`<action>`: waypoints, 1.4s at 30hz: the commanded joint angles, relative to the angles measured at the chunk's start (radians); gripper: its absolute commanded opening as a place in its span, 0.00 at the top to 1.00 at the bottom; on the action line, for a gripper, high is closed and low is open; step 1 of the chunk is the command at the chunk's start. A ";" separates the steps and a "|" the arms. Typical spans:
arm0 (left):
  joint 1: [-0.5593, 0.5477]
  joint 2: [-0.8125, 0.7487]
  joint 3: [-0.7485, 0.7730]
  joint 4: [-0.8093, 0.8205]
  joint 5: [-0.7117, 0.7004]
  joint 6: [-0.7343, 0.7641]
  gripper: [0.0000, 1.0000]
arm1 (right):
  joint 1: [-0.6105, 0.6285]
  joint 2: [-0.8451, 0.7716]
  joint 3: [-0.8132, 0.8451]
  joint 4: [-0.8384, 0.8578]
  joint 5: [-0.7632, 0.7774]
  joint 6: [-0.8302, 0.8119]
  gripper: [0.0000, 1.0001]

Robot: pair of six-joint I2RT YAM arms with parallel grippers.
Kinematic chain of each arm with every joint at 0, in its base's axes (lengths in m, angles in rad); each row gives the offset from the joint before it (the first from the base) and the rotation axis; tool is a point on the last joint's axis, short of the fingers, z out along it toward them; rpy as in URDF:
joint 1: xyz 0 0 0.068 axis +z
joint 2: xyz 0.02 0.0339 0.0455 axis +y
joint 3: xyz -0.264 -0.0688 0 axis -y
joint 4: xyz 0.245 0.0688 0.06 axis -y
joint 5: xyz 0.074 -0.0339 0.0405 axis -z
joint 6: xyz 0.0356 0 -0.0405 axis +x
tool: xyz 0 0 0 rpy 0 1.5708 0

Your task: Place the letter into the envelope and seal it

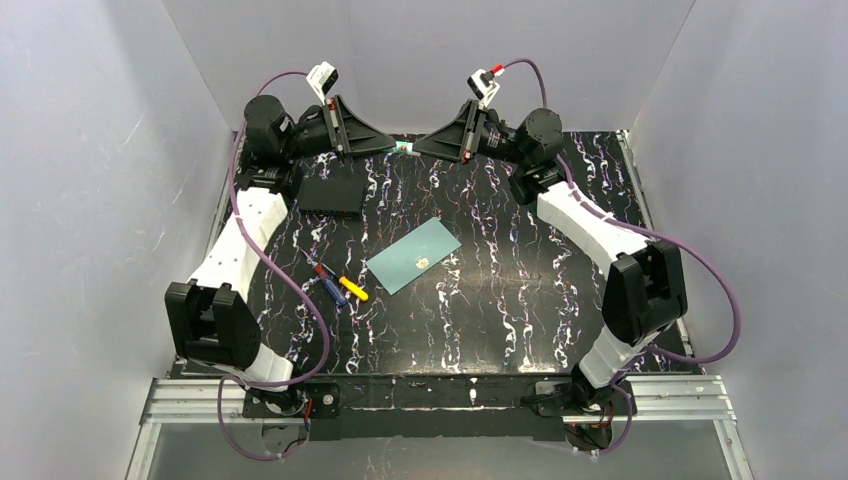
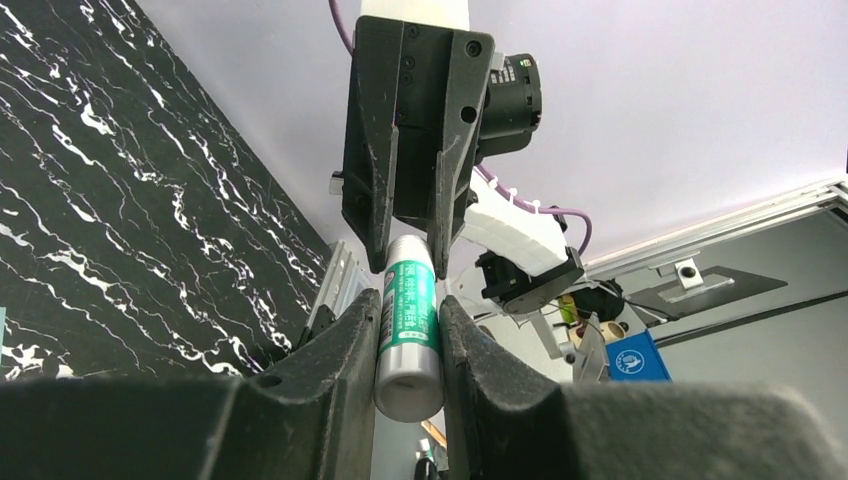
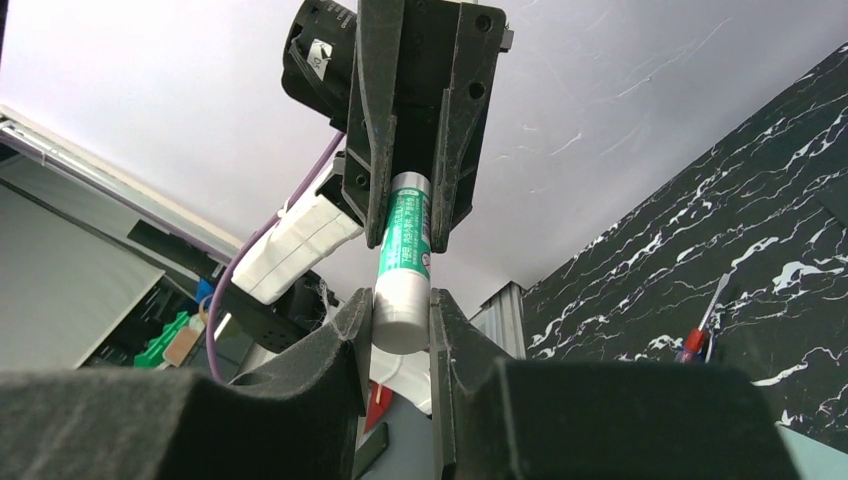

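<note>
The teal envelope (image 1: 414,256) lies flat mid-table with a small pale spot on its face. The letter is hidden from every view. Both arms are raised at the back of the table, fingertips facing each other. Between them is a green-and-white glue stick (image 1: 405,148). My left gripper (image 1: 391,147) is shut on one end of the glue stick (image 2: 408,330), and the right gripper (image 2: 408,262) clamps the far end. In the right wrist view, my right gripper (image 3: 400,302) pinches the white end of the glue stick (image 3: 404,250), with the left gripper (image 3: 405,235) opposite.
A black box (image 1: 332,193) sits at the back left under the left arm. Small red, blue and yellow hand tools (image 1: 340,285) lie left of the envelope. Grey walls close in three sides of the black marbled table (image 1: 520,300).
</note>
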 commanded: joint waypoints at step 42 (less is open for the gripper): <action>-0.274 0.071 -0.092 0.028 -0.156 0.096 1.00 | 0.032 0.141 0.004 0.483 0.144 0.354 0.99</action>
